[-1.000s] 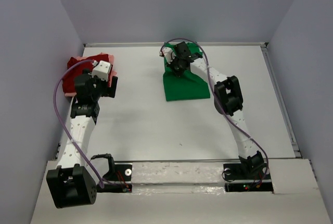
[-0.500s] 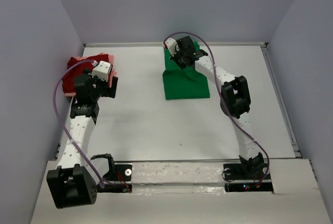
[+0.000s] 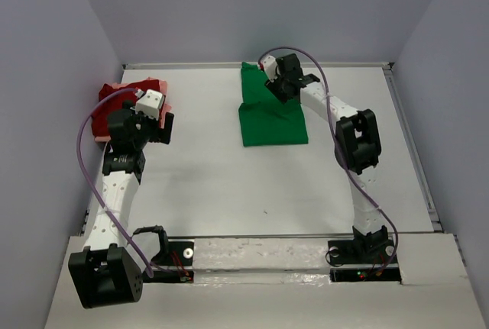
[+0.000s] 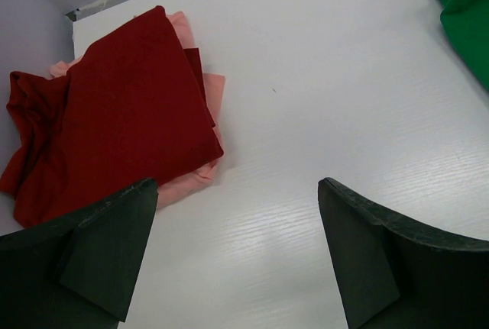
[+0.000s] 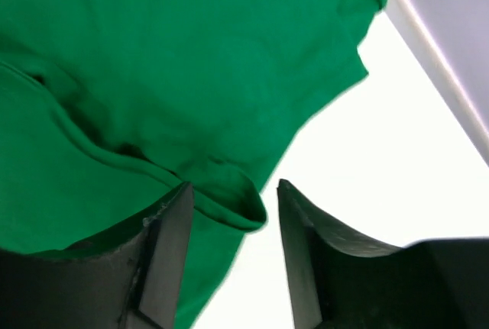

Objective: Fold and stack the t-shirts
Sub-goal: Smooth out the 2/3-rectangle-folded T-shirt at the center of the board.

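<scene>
Right hand [image 5: 233,186]: fingers apart, clamping nothing; green t-shirt [image 5: 191,54] lies beneath and ahead of it on the bench [image 5: 397,138].
Left hand [image 4: 237,191]: fingers wide apart; dark red t-shirt [image 4: 122,123] atop pink t-shirt [image 4: 192,180], ahead-left.

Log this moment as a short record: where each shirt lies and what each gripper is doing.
green t-shirt: partly folded, lying at the far centre of the table
dark red t-shirt: roughly folded, on top of the pale pink t-shirt, far left corner
right gripper: open, low over the green t-shirt's far right edge, nothing between its fingers
left gripper: open, empty, beside the red and pink pile
stack: green t-shirt apart from the pile, not yet stacked
</scene>
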Controlling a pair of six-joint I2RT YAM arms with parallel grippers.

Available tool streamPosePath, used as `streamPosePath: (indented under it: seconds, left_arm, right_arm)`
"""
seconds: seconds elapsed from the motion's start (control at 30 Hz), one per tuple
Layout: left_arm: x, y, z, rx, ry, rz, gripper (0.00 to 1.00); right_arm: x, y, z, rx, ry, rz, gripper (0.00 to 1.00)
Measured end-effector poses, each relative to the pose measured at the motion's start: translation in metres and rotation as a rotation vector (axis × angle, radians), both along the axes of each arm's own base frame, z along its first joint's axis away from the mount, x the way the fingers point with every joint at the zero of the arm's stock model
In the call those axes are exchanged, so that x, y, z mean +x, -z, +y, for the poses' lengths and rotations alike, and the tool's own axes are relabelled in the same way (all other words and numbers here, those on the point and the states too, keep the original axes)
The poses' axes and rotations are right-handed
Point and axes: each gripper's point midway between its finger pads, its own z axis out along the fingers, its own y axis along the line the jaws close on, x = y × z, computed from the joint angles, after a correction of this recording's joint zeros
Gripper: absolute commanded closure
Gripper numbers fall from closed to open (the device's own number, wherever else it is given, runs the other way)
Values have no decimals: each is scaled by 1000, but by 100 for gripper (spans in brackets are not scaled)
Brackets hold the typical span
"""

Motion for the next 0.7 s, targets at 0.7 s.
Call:
streamPosePath:
  seconds: [0.7]
  left_arm:
    - [1, 4, -3, -10, 17, 12, 1]
  right_arm:
    - [-5, 14, -76, 101, 115, 125, 49]
